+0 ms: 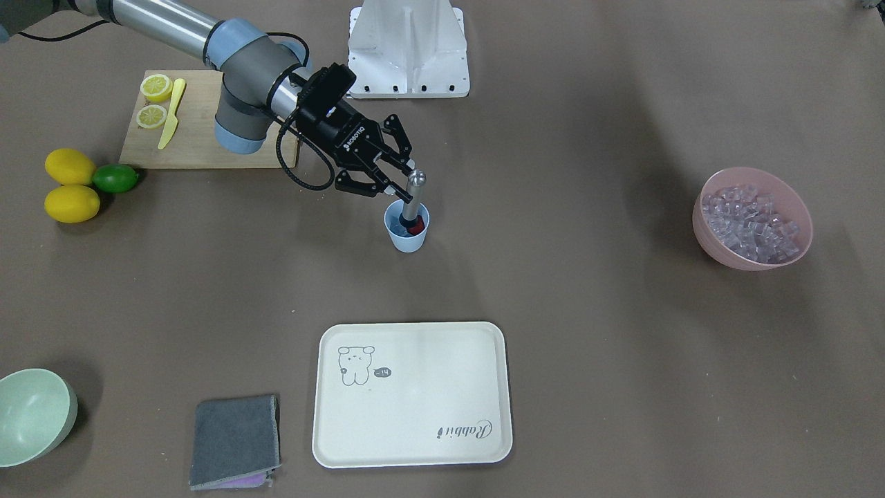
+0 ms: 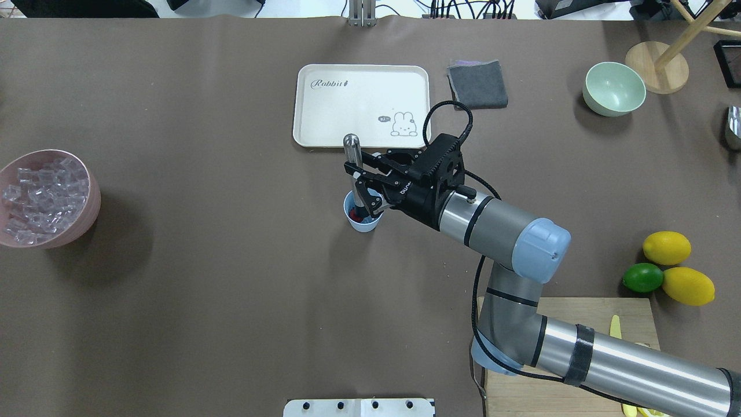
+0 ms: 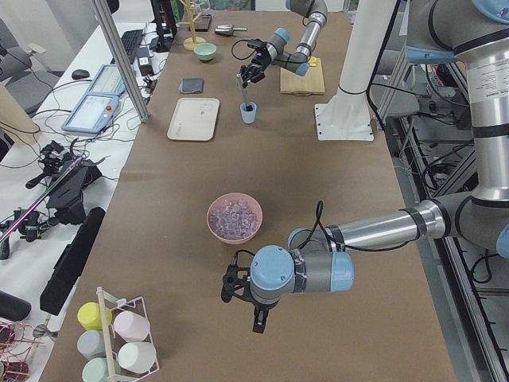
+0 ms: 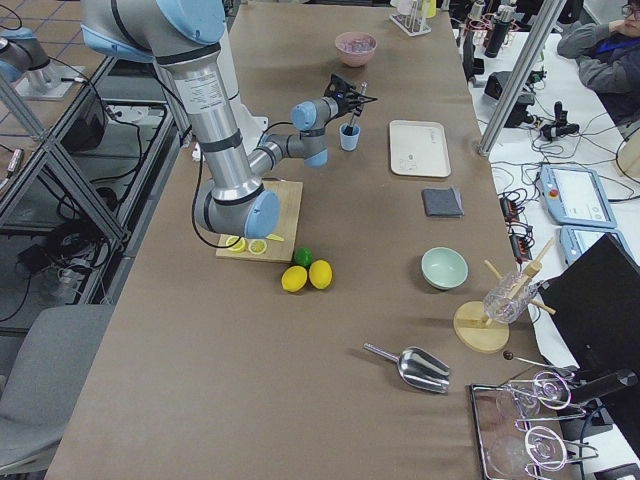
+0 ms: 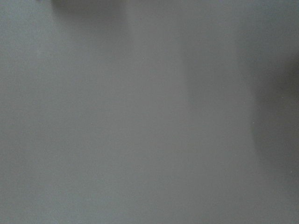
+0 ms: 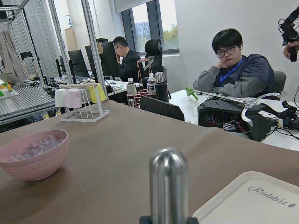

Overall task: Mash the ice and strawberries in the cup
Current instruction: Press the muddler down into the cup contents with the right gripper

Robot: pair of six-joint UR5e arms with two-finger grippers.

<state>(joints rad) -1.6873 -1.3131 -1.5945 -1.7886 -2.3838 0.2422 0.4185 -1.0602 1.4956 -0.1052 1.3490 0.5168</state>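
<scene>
Muddler: slim polished-steel muddler (image 6: 168, 186) with a rounded top stands at the bottom centre of the right wrist view. Its dark lower end stands inside the cup, leaning slightly.
Right pincer: the right pincer (image 1: 403, 181) is clenched on the muddler's shaft, just above the cup's rim.
Cup: small light-blue plastic cup (image 1: 406, 238), upright mid-worktop, touched by nothing from outside.
Strawberry: red strawberry (image 1: 417, 225) lies in the cup beside the muddler's foot. How crushed it is cannot be told.
Ice: clear ice cubes (image 1: 750, 221) are heaped in a wide pink bowl (image 1: 709, 242), well apart from the cup. Whether any lie in the cup is unclear.
Progress: loading looks done at least for the fruit and mashing seems under way. Pressing and twisting likely remain.
Left pincer: the left pincer (image 3: 257, 317) hangs well above the bare brown worktop (image 1: 588, 311) near the pink bowl. It is open.
Around: cream rectangular tray (image 1: 415, 443), folded grey cloth (image 1: 235, 439), pale green bowl (image 1: 31, 415), two yellow lemons (image 1: 69, 185), a green lime (image 1: 115, 178), and a wooden cutting board (image 1: 200, 138).
Obstacles: none near the cup. Tipping the light cup looks like the main risk.
</scene>
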